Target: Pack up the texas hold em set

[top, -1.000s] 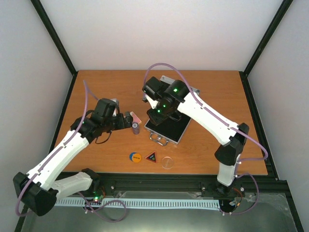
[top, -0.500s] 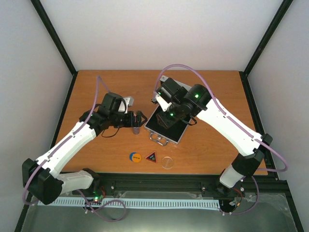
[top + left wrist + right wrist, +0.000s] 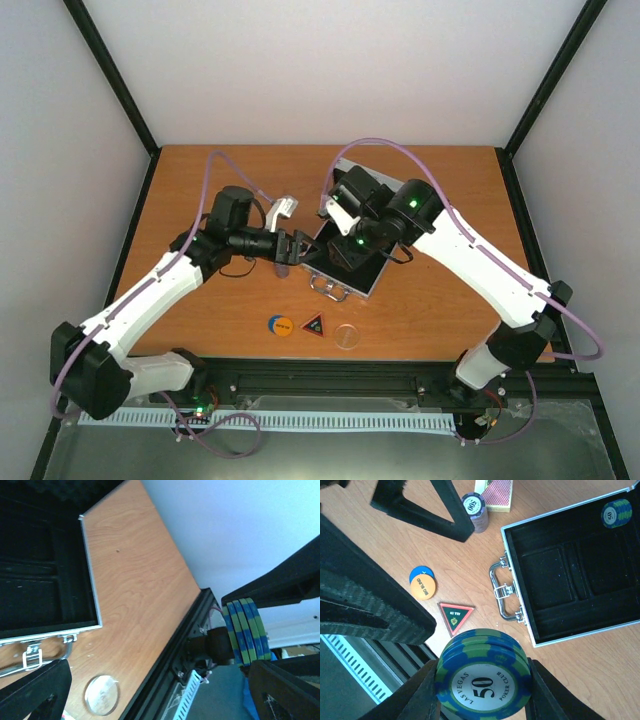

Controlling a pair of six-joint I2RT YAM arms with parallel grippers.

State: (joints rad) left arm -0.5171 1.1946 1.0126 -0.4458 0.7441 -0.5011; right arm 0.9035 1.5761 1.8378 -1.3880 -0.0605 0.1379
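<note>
Our right gripper (image 3: 483,692) pinches a stack of green-blue round poker chips (image 3: 482,670) above the open silver aluminium case (image 3: 545,575), while our wide-spread left gripper (image 3: 288,248) has advanced to the case's 9 o'clock side, beside the purple chip stack (image 3: 474,507).

The silver case (image 3: 547,572) is laid open on the counter (image 3: 460,560), one blue-green chip (image 3: 616,512) stack in its black lining. A purple chip stack (image 3: 474,507), card pack (image 3: 496,494), orange disc (image 3: 425,586), triangle (image 3: 455,615) and clear disc (image 3: 102,695) are set outside; a blue-green stack (image 3: 482,680) is held aloft.
</note>
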